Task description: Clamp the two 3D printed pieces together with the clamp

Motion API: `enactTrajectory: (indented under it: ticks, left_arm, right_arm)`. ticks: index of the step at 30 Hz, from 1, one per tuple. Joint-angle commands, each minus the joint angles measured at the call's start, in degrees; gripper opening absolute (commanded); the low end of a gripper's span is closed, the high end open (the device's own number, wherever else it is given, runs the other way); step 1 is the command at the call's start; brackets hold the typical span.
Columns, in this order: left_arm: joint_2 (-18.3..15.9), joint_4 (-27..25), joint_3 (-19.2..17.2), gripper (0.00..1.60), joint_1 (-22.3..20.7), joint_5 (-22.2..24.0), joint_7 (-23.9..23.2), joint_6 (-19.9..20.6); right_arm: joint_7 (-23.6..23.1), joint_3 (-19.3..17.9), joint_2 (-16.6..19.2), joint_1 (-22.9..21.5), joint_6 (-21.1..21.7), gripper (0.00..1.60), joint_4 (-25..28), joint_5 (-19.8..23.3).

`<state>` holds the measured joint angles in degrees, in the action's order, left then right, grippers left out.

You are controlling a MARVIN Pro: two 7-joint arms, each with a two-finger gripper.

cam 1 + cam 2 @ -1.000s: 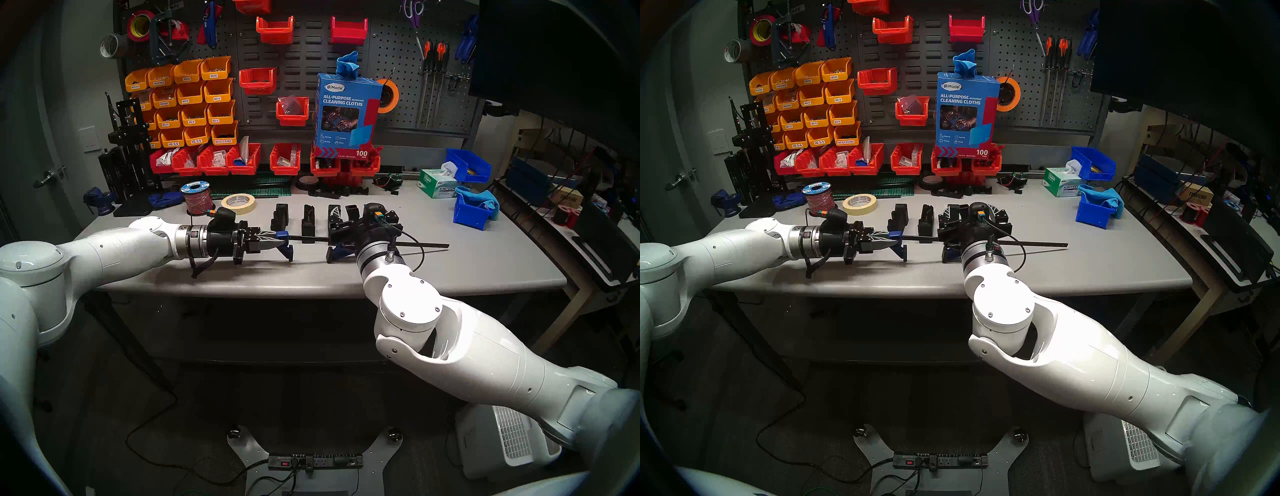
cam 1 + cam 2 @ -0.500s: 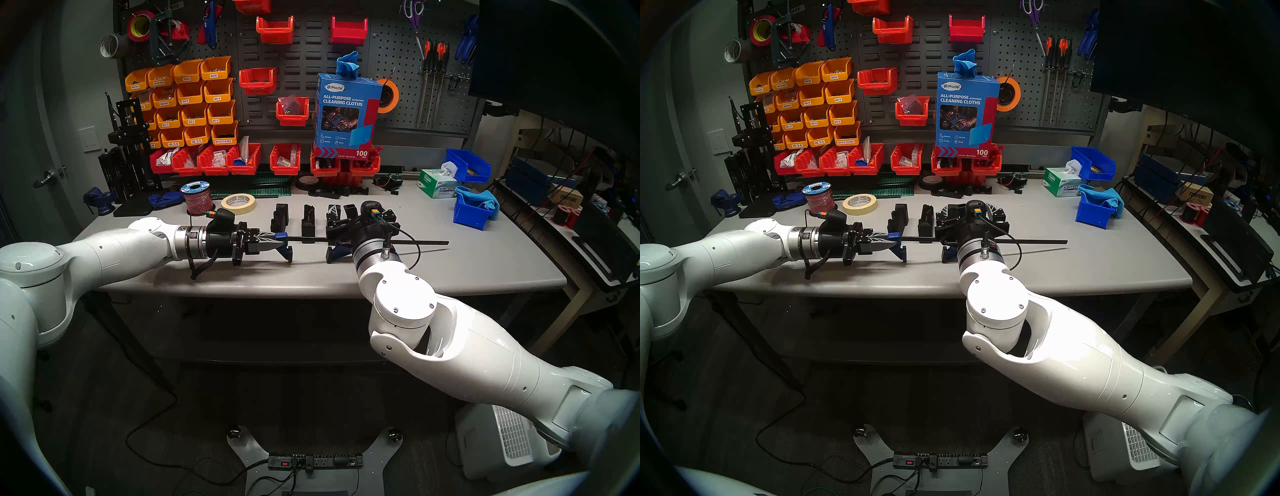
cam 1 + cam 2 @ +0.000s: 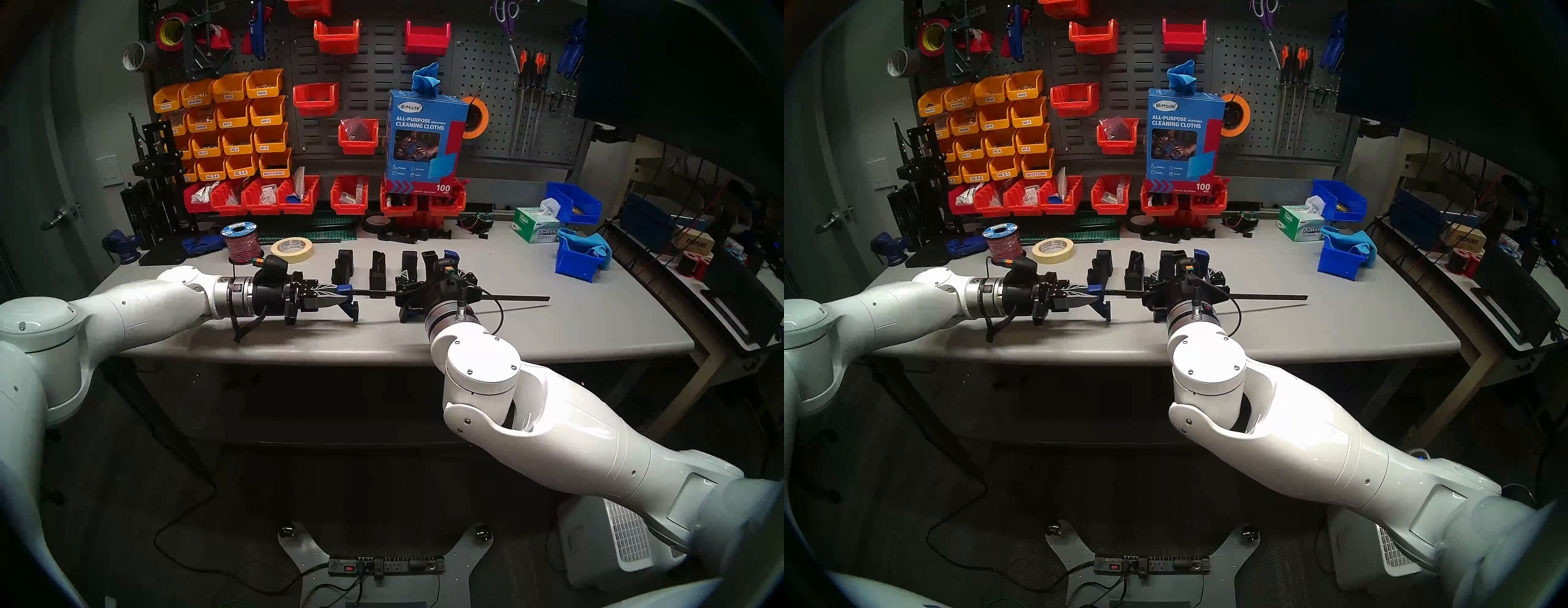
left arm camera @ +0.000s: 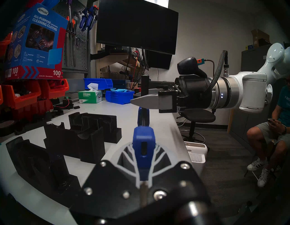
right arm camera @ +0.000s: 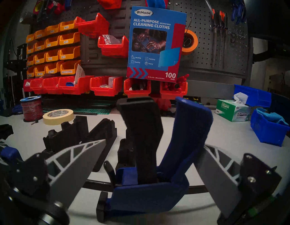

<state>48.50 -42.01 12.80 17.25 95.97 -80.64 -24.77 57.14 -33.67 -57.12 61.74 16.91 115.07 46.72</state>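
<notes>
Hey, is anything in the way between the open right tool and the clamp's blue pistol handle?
Nothing visible. The right tool stands open with its grey fingers either side of the blue pistol-shaped plastic handle and black lever of the long black bar clamp, with clear gaps on both sides.

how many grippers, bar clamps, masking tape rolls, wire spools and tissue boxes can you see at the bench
grippers: 2 (left gripper, right gripper)
bar clamp: 1
masking tape roll: 1
wire spool: 1
tissue box: 1
total: 6
</notes>
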Motion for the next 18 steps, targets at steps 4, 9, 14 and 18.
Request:
enactTrajectory:
  ticks: [4, 9, 14, 18]
  left_arm:
    - [0.3, -0.1, -0.9, 0.0, -0.6, 0.1, -4.4, 0.1]
    - [0.3, -0.1, -1.0, 0.0, -0.6, 0.0, -4.4, 0.1]
    - [0.3, -0.1, -1.0, 0.0, -0.5, 0.0, -4.4, 0.1]
    - [0.3, -0.1, -1.2, 0.0, -0.5, -0.1, -4.4, 0.2]
  right_arm:
    - [-1.3, 0.5, -0.3, -0.5, -1.2, 1.6, 1.2, -0.3]
    - [-1.5, 0.5, 1.7, -0.5, -2.6, 1.6, 1.8, -1.4]
    - [-1.6, -0.4, 3.7, -0.7, -3.2, 1.6, 2.1, -1.3]
    - [-2.1, -0.9, 5.1, -0.4, -3.8, 1.6, 2.4, -1.0]
